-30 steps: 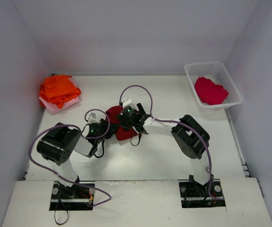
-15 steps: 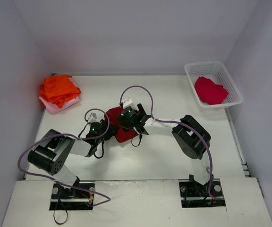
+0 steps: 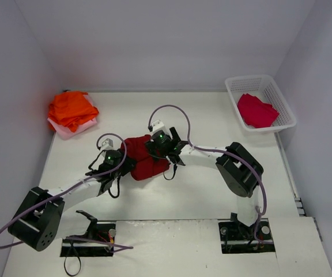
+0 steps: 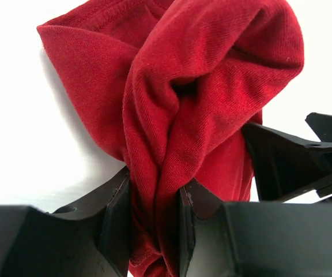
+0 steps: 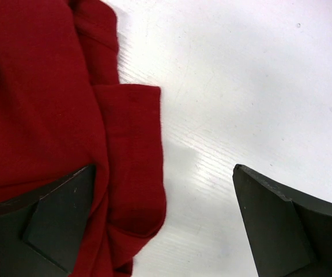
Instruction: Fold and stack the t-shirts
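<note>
At centre of table (image 3: 212,115), left claw (image 4: 154,205) pinches bunched fold of dark red t-shirt (image 3: 146,164), probably to drag it flat. Right claw (image 5: 172,222) spread wide, straddling shirt's right edge, gripping nothing.

Top view: the left arm (image 3: 68,193) now stretches low, and its large elbow joint has dropped from left of centre into the lower left corner of the frame. The left gripper (image 3: 127,166) sits slightly further left and lower, with its jaws drawn narrower and pinching a fold of the dark red t-shirt (image 3: 146,167). The shirt has been pulled toward the lower left, and more of its cloth shows. The right arm (image 3: 239,169) has shifted slightly toward the right edge.
</note>
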